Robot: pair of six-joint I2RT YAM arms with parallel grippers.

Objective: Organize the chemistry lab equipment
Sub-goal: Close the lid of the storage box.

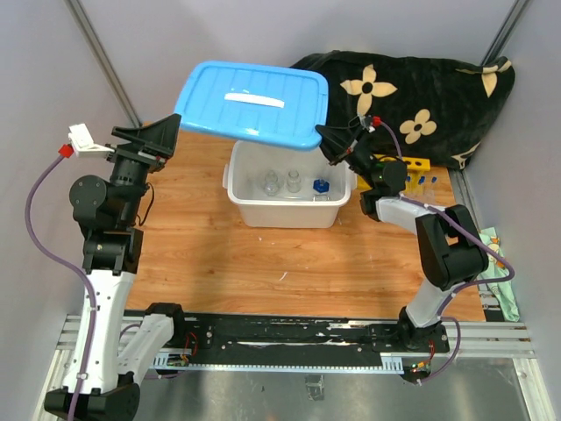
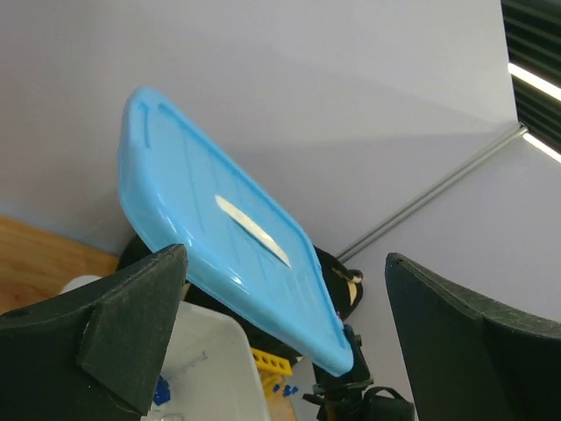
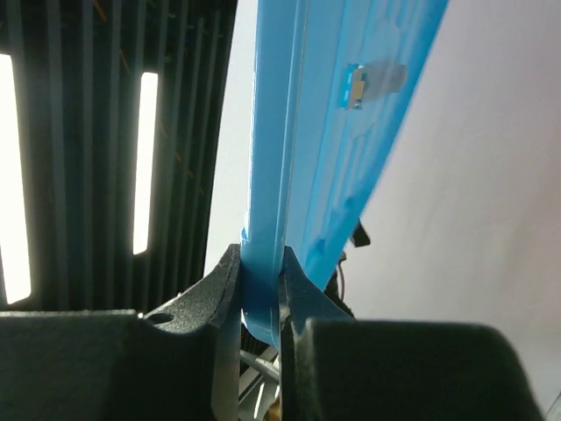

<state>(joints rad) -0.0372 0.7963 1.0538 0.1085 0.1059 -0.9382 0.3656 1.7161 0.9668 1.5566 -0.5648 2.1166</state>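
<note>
The right fingers [image 1: 330, 140] are clamped on the rim of the blue lid [image 1: 250, 101], one finger on each face, as the right wrist view shows. They hold it by its 3 o'clock edge, tilted and lifted above the white tub [image 1: 241, 197]. The left fingers [image 1: 158, 137] are spread wide apart and grip nothing. In the overhead view they sit at the lid's 9 o'clock corner, and whether they touch it cannot be told. In the left wrist view the lid shows in the gap between them.

The tub stands uncovered on the wooden bench [image 1: 219, 263], below the lid. Inside it are a few small glass vessels [image 1: 272, 183] and a blue-capped piece [image 1: 322, 186]. At the tub's 3 o'clock, partly hidden behind the right arm, is the yellow holed rack [image 1: 415, 164] with blue-capped tubes [image 1: 427, 181] just beside it. A black flowered cloth [image 1: 412, 96] is bunched at the tub's 1 o'clock.
</note>
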